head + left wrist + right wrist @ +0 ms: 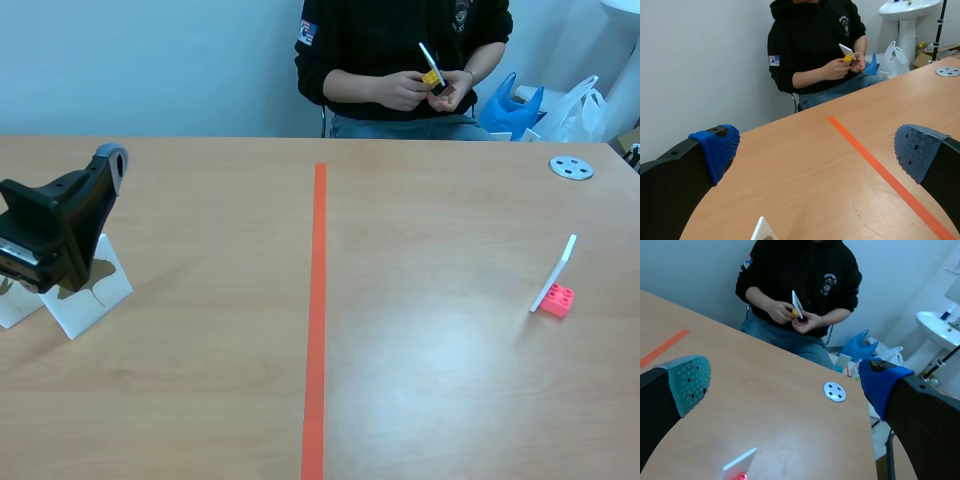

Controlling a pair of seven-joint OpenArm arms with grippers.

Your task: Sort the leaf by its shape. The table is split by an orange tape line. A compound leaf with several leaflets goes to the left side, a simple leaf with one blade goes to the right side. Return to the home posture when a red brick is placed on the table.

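Observation:
A white card (556, 272) stands tilted in a small red brick (557, 300) on the right side of the orange tape line (318, 320); its face is hidden. It also shows just below my right gripper (785, 385), which is open and holds nothing, as the card (738, 466). My left gripper (815, 147) is open and holds nothing. It hangs raised over two white cards (78, 292) at the table's left edge, as the left gripper (50, 250) shows in the scene view. One card tip (762, 231) shows under it. The right arm is out of the scene view.
A person sits across the table, their hands holding a white card on a yellow brick (432, 72). A silver disc (571, 168) lies at the far right; it is ahead of my right gripper as the disc (834, 391). Blue and white bags (520, 108) lie beyond the table.

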